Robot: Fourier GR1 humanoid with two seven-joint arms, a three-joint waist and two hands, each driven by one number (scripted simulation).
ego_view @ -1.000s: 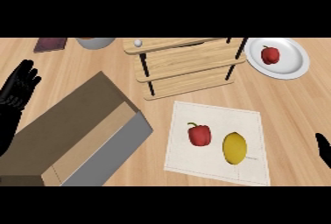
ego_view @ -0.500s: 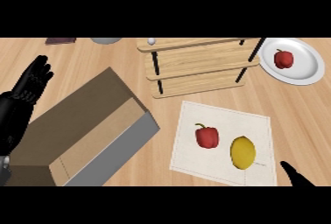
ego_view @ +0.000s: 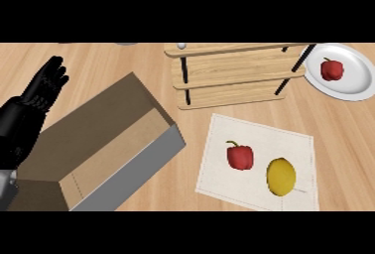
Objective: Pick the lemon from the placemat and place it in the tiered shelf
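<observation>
While the lemon (ego_view: 281, 176) lies on the placemat (ego_view: 291, 144) at the lower right, the robot's left hand (ego_view: 42, 88) rests at the left edge of the head view, its black fingers straight, close together and pointing up, holding nothing. The lemon is a smooth yellow oval, just beside a glossy red pepper (ego_view: 240, 155) on the same pale, cloth-like rectangle with a thin stitched border. Above the mat stands the tiered shelf (ego_view: 234, 74) – light wooden boards on thin dark posts – and to its right a round white plate (ego_view: 355, 84) carries a second red pepper (ego_view: 332, 69). A long cardboard box (ego_view: 95, 134), open on top with a grey side wall, lies at a slant across the wood-grained counter (ego_view: 117, 62) between the hand and the mat.

Against half a second ago, the lemon keeps its place beside the pepper on the mat. The left hand shows a little higher and further in. The right hand, whose dark tip showed then at the lower right edge, is now out of view, so I cannot tell how its fingers stand.
</observation>
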